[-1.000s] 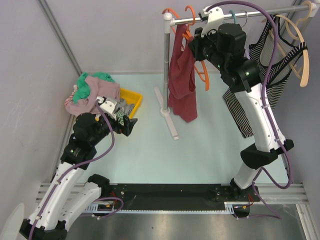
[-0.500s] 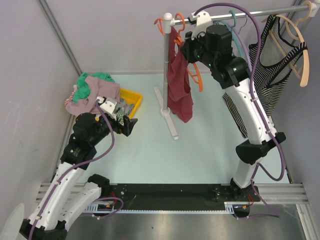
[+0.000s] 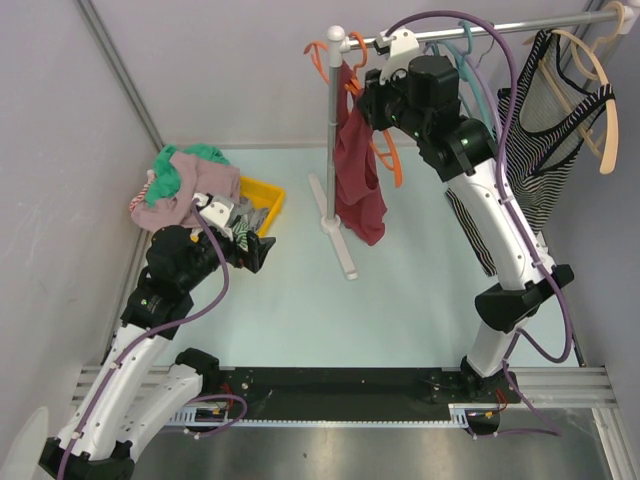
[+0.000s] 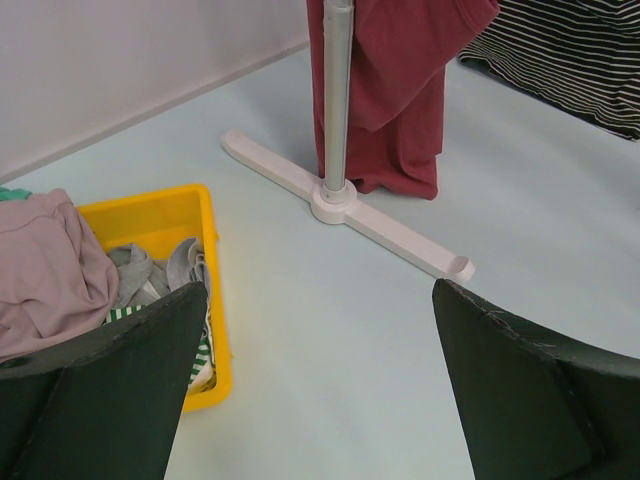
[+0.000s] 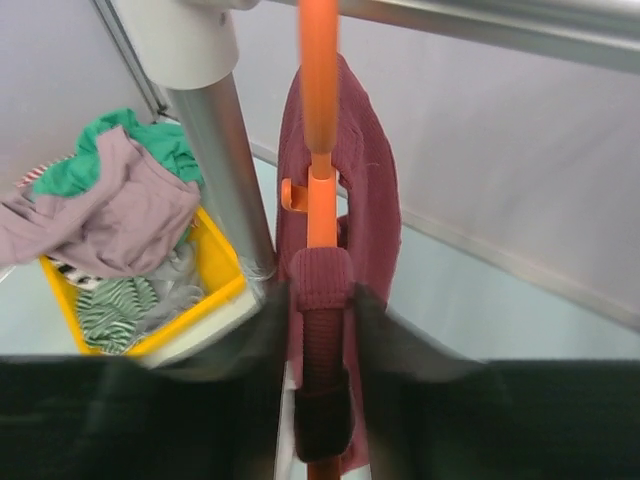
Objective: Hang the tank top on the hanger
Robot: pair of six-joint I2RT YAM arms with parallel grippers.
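Upper centre, the right fingers (image 3: 368, 100) are opening to let go of the orange hanger (image 5: 320, 200) and a strap of the maroon tank top (image 3: 360, 190) hanging on it beside the rack pole (image 3: 333, 130); at left, the left fingers (image 3: 262, 250) gape open above the table (image 3: 400, 300).

White-shelled left arm (image 3: 112, 385) and right arm (image 3: 496, 215), black joint housings, looping purple cables, small green lights.

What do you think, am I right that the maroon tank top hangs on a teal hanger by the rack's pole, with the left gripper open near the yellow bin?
Not quite: the hanger is orange, not teal, as the right wrist view shows. The tank top hangs on it by the rack's pole, with the left gripper open near the yellow bin.
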